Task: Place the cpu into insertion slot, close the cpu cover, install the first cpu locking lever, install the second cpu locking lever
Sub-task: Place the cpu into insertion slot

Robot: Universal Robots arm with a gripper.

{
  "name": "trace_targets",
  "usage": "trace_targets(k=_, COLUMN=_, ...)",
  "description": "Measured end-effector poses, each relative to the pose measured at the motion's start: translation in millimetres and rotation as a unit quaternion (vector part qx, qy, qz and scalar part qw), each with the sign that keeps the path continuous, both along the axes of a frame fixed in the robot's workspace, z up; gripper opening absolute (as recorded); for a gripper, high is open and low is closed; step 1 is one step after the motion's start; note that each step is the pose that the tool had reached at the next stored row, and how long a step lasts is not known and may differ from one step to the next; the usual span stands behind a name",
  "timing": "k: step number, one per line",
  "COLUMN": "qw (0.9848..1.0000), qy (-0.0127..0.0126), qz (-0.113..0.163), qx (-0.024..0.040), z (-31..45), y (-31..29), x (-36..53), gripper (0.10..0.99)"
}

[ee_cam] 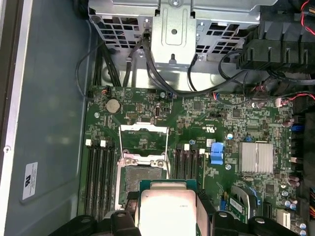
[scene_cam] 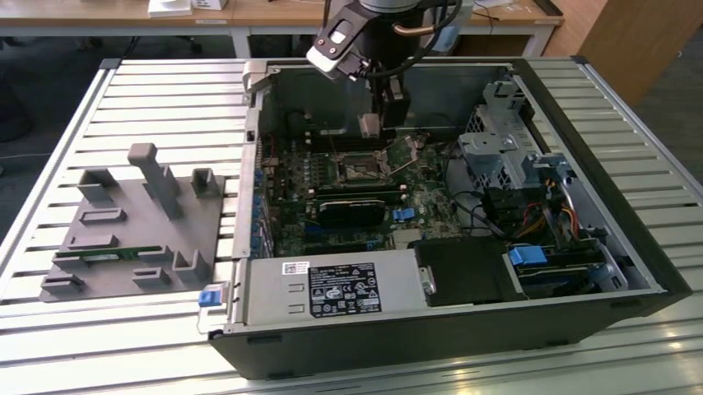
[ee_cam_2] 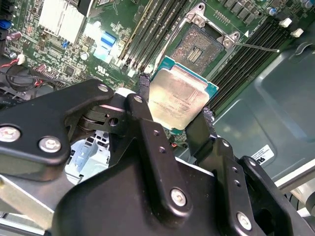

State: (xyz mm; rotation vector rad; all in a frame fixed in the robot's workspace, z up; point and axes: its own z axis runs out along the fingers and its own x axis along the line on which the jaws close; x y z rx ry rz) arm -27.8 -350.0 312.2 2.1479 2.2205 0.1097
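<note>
In both wrist views my gripper (ee_cam_2: 174, 105) is shut on the cpu (ee_cam_2: 178, 96), a flat square chip with a dull silver top and a green rim (ee_cam: 167, 206). One black finger (ee_cam_2: 143, 91) presses on each of two opposite edges. The chip hangs a little above the motherboard, close beside the bare insertion slot (ee_cam: 142, 176) (ee_cam_2: 199, 46). The cpu cover (ee_cam: 143, 129), a thin grey frame, is swung open and lies back from the slot. A thin wire locking lever (ee_cam_2: 256, 47) sticks out beside the slot. In the exterior view the gripper (scene_cam: 373, 125) reaches down inside the open computer case, above the slot (scene_cam: 357, 170).
The case walls (scene_cam: 255, 164) enclose the motherboard. A black card (scene_cam: 351, 211) lies near the slot, with memory slots (ee_cam: 97, 182) on both sides. A drive cage and cables (scene_cam: 516, 164) fill the exterior view's right. A grey fixture (scene_cam: 132, 222) stands on the slatted table at that view's left.
</note>
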Motion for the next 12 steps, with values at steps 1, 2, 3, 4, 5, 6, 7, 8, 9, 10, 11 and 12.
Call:
trace_targets(k=1, qw=1.0, qy=0.0, qz=0.0, qx=0.0, z=-0.7, y=0.0, x=0.0, gripper=0.541)
trace_targets(k=2, qw=1.0, qy=0.0, qz=0.0, qx=0.0, z=-1.4, y=0.0, x=0.0, gripper=0.541)
trace_targets(k=3, qw=1.0, qy=0.0, qz=0.0, qx=0.0, z=-2.3, y=0.0, x=0.0, gripper=0.541)
trace_targets(k=4, qw=1.0, qy=0.0, qz=0.0, qx=0.0, z=-3.2, y=0.0, x=0.0, gripper=0.541)
trace_targets(k=5, qw=1.0, qy=0.0, qz=0.0, qx=0.0, z=-4.1, y=0.0, x=0.0, gripper=0.541)
trace_targets(k=6, qw=1.0, qy=0.0, qz=0.0, qx=0.0, z=-4.8, y=0.0, x=0.0, gripper=0.541)
trace_targets(k=7, qw=1.0, qy=0.0, qz=-0.002, qx=0.0001, z=-5.5, y=0.0, x=0.0, gripper=0.541)
trace_targets(k=8, qw=1.0, qy=0.0, qz=-0.004, qx=0.0, z=-6.2, y=0.0, x=0.0, gripper=0.541)
trace_targets(k=9, qw=1.0, qy=0.0, qz=-0.008, qx=0.0, z=-6.9, y=0.0, x=0.0, gripper=0.541)
trace_targets(k=10, qw=0.9999, qy=0.0, qz=-0.011, qx=0.0, z=-7.8, y=0.0, x=0.0, gripper=0.541)
trace_targets(k=11, qw=0.9999, qy=0.0, qz=-0.013, qx=0.0, z=-8.8, y=0.0, x=0.0, gripper=0.541)
trace_targets(k=12, qw=0.9999, qy=0.0, qz=-0.014, qx=-0.0001, z=-9.7, y=0.3, x=0.0, gripper=0.541)
